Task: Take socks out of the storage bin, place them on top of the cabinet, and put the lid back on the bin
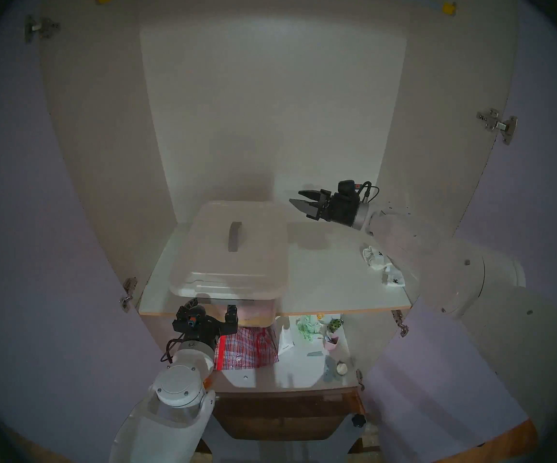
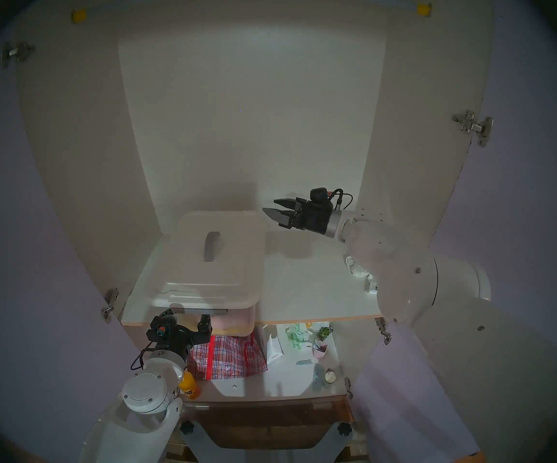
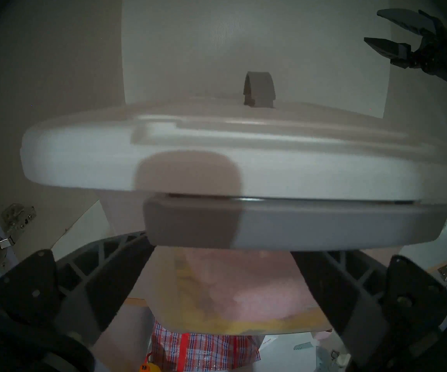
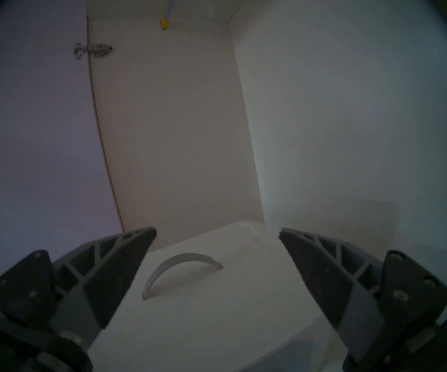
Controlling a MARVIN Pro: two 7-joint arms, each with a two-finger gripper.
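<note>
The milky-white lid (image 1: 203, 255) with its grey strap handle (image 1: 235, 236) lies on the clear storage bin (image 1: 257, 313). The bin stands at the left of the cabinet's white shelf board (image 1: 330, 278) and overhangs its tan front edge. My left gripper (image 1: 211, 308) is open and empty, its fingers spread just under the bin's grey bar handle (image 3: 324, 223). My right gripper (image 1: 295, 197) is open and empty, hovering above the lid's far right corner (image 4: 217, 309). The white socks (image 1: 375, 257) with black marks lie on the shelf at the right, partly hidden by my right arm.
The lilac doors (image 1: 53, 218) stand open on both sides, with metal hinges (image 1: 497, 125). On the lower shelf are a red plaid bag (image 1: 247, 348), a white paper bag (image 1: 285, 340), small cups (image 1: 332, 338) and an orange bottle (image 2: 190, 383).
</note>
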